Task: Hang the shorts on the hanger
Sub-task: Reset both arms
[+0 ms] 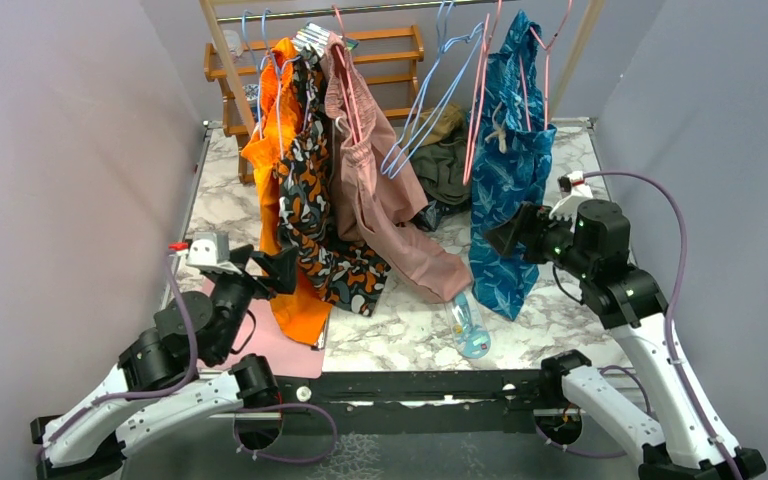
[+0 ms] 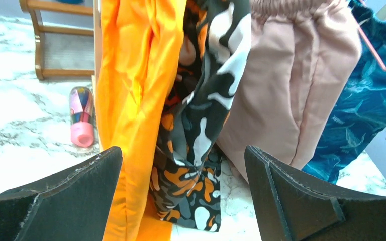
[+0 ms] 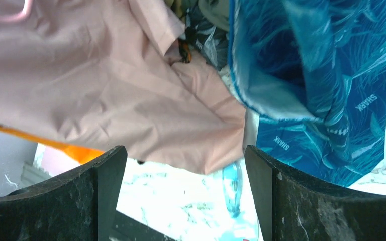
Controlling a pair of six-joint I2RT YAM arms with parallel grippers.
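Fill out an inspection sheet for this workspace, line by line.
Surface: marble table, partly under a pink mat.
Job's things: shorts hang from the rail; pink hanger against them.
Clutter: orange garment, patterned shorts, dusty-pink shorts, blue hangers, clear bottle lying flat, wooden rack.
Hands: left hand open, empty; right hand open, empty, close to the shorts.
Cables: purple cable along each arm.
Surroundings: plain walls on both sides.
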